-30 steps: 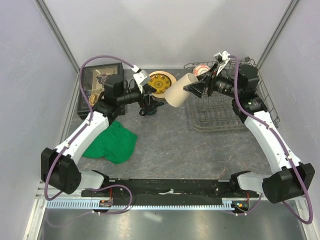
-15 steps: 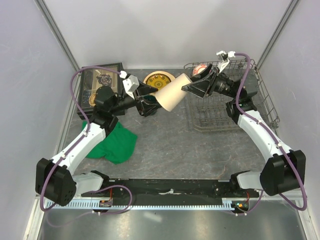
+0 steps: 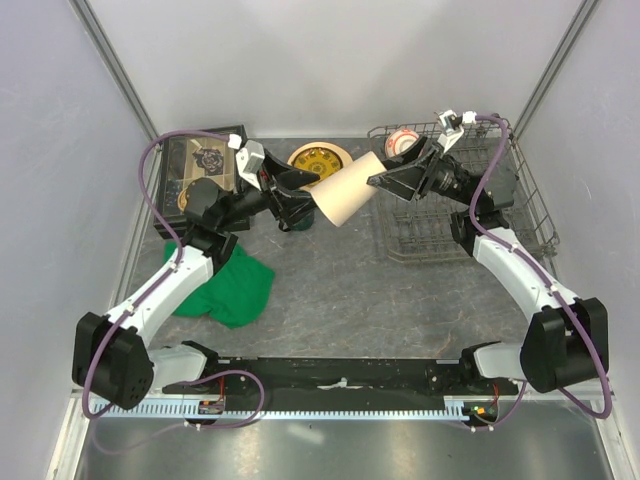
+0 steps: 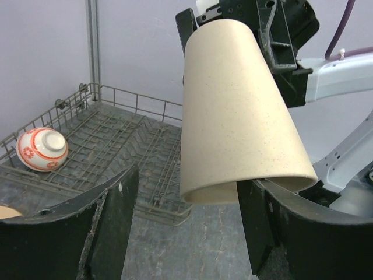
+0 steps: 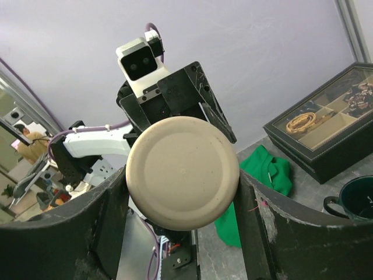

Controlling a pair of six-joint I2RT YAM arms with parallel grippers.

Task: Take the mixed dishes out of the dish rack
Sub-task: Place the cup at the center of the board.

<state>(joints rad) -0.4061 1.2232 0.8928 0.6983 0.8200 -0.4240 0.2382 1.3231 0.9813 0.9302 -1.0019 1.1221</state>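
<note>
Beige cup (image 3: 345, 192) is pinched at its base by the right tool (image 3: 380, 180), its long axis aimed into the spread left tool (image 3: 303, 197).

Btwn L gripper (image 3: 308, 198) & R gripper (image 3: 380, 178) hung cup (image 3: 345, 192); rack (image 3: 430, 243) under R gripper w/ bowl (image 3: 403, 142) in it just behind, plate (image 3: 320, 160) behind L gripper, box (image 3: 195, 160) to its left, cloth (image 3: 225, 285) nearer its base.

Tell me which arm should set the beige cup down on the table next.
Left, probably. The left gripper has open fingers flanking the mouth of the beige cup, the right gripper holds only its base, and the plate and green mug sit on the left side.
</note>
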